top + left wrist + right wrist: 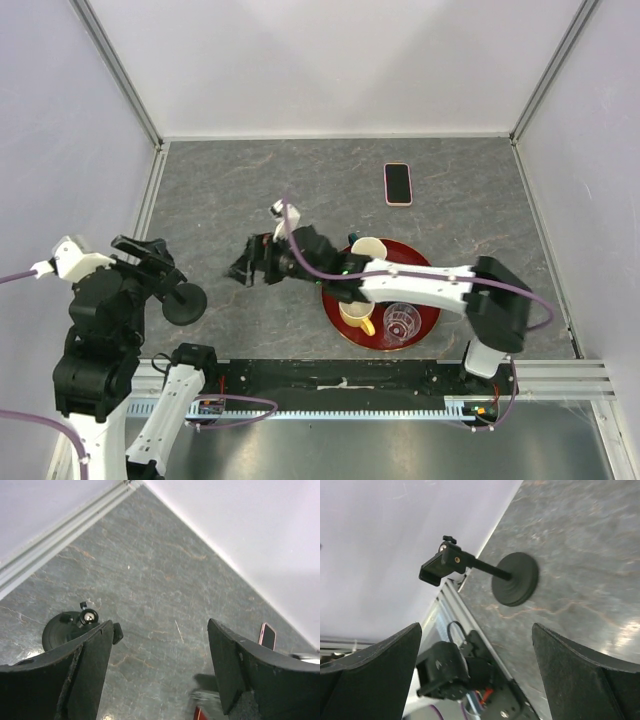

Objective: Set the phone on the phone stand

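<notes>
I see the flat pink-rimmed black-screen phone (398,183) lying on the grey stone-patterned bench (250,190), well apart from the small black disc-based phone stand (185,302); my left tool (160,630) hangs open and empty just beside the stand; my right tool (476,630) gapes wide, empty

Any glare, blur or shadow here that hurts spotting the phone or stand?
Top external: even light, phone crisp, but the black phone stand blends into the dark left arm. Left wrist: phone small at the right edge, a blurred smear low inside the left pincer. Right wrist: phone stand sharp, a glare patch on the table at the right edge.
</notes>
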Tool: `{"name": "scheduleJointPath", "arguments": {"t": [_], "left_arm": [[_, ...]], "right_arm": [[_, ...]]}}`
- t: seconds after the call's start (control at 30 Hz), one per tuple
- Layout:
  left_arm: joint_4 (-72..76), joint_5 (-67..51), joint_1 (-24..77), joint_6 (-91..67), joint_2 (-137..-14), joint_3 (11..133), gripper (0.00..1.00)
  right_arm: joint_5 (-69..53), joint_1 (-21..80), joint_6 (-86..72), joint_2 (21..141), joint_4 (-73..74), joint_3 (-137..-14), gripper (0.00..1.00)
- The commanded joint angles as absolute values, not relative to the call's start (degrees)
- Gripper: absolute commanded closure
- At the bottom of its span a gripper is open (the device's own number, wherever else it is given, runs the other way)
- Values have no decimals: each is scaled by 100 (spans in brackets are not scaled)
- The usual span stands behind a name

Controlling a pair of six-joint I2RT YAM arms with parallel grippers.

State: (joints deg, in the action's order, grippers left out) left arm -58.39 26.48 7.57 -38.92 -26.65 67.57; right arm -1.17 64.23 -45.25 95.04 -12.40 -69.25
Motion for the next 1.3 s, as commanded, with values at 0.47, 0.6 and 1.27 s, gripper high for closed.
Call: {"name": "scheduleJointPath", "arguments": {"t": [0.47,0.6,1.27], "left_arm": [[-6117,3866,1133,-3366,-2514,7488,18],[-6187,4060,1230,-3331,-2409,7471,18],[-6188,4333,1380,-3278,-2285,7321,18]], "right_arm": [[405,7233,-8111,12673,-2769,-9693,2],[439,7251,-8568,12954,-2663,-9835,2],[422,7321,-8939,13491,-2197,-10591,25]]}}
